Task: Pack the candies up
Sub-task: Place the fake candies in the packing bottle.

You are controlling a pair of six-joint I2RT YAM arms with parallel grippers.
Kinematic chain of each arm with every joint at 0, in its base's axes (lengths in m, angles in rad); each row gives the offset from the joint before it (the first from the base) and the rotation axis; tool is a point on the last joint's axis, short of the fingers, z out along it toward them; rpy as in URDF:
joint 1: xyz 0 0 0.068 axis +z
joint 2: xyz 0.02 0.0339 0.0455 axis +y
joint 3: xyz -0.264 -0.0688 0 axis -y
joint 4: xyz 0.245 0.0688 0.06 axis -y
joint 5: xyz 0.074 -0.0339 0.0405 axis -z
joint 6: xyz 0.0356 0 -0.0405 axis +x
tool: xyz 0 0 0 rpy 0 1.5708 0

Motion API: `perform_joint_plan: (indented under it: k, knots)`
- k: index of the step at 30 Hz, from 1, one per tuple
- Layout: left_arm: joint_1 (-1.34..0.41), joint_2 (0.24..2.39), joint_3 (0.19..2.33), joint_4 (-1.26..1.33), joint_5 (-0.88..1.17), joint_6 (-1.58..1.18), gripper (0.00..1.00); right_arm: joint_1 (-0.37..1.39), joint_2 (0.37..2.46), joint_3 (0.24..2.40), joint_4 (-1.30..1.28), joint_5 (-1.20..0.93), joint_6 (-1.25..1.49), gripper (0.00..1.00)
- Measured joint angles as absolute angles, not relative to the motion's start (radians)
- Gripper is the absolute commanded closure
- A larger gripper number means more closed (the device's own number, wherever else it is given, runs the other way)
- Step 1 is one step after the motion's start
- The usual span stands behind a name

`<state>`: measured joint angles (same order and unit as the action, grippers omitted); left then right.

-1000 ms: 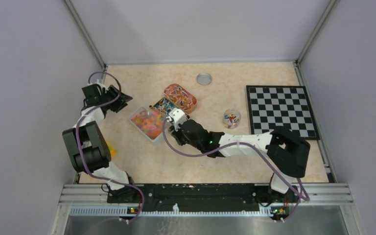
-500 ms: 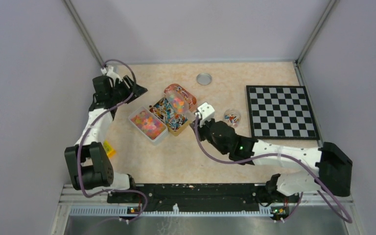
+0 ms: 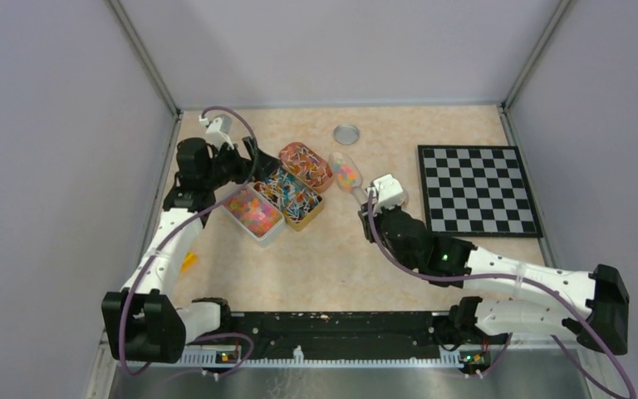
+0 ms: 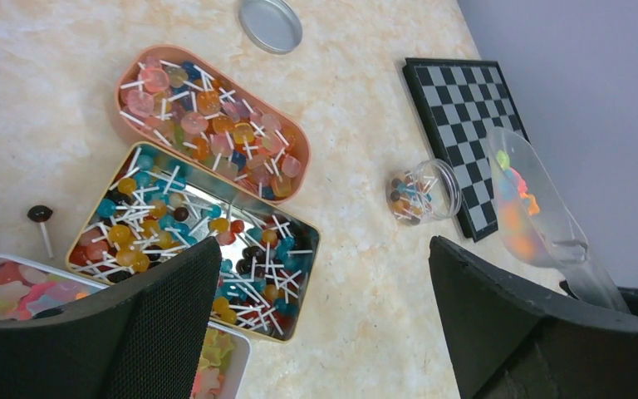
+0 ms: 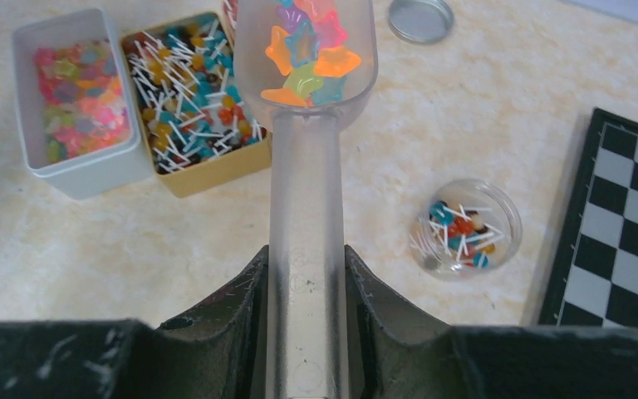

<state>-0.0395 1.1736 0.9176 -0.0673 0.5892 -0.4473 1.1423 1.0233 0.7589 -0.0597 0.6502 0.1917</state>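
At 12 o'clock from the right gripper [image 5: 306,270], clamped on a clear plastic scoop [image 5: 307,174], star-shaped candies [image 5: 307,50] fill its bowl. A small clear jar [image 5: 465,226] sits at 2 o'clock; the left gripper [image 4: 324,291] gapes empty.

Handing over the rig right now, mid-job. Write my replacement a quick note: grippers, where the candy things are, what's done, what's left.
Right gripper: fingers shut on the handle of the clear plastic scoop, held over the table between the gold rectangular tin and the small clear round jar.
Left gripper: open, empty, above the tins.
Things: star-shaped gummy candies in the scoop bowl, more in the white rectangular tub. The jar holds a few lollipops, with its top open. A round metal lid lies at the far side.
Done: one scoop loaded.
Left: probably tip it into the jar, then fit the lid.
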Motion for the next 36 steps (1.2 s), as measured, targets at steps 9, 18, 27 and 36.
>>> perform_joint_plan:
  k: [9,18,27,36]
  knots:
    - [-0.129,1.168,0.893,-0.096,0.597,-0.377,0.01,1.142,0.972,0.767,-0.435,0.790,0.419,1.00]
    - [-0.156,1.169,0.891,-0.129,0.614,-0.355,0.01,1.137,0.953,0.794,-0.665,0.838,0.599,1.00]
    - [-0.158,1.169,0.891,-0.136,0.617,-0.345,0.01,1.121,0.953,0.814,-0.754,0.839,0.651,1.00]
    - [-0.158,1.169,0.891,-0.136,0.616,-0.344,0.01,1.095,0.951,0.819,-0.786,0.810,0.672,1.00]
